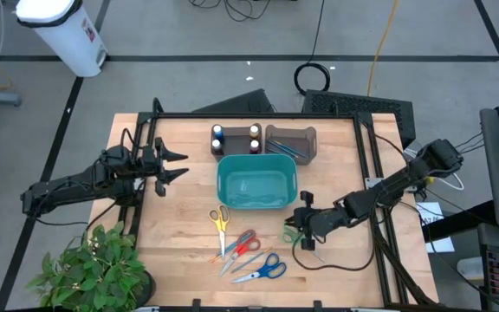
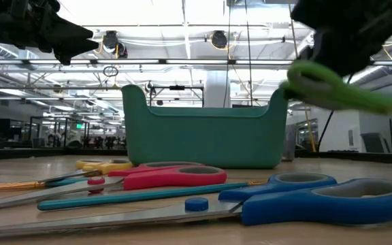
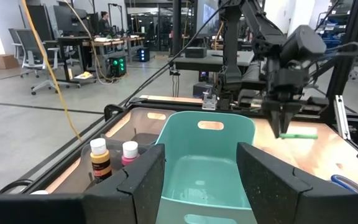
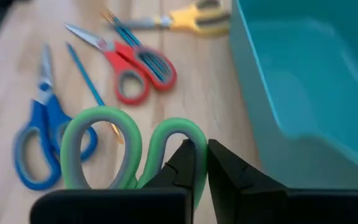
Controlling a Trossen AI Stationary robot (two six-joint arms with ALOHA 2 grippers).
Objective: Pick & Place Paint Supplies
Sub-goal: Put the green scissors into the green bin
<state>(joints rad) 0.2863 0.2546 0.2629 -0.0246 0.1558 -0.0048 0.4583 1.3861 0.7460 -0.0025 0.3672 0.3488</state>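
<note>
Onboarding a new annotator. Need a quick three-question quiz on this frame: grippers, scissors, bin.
1. True or false: the right gripper is shut on the green scissors.
2. Which pair of scissors lies nearest the table's front edge in the high view? A) yellow scissors B) red scissors C) blue scissors
3. Fill in: the left gripper hovers open beside the teal bin, holding ____.

Key
1. True. Its fingers pinch one green handle loop, lifted off the table.
2. C.
3. Nothing. The paint bottles stand in their holder behind the bin.
</note>
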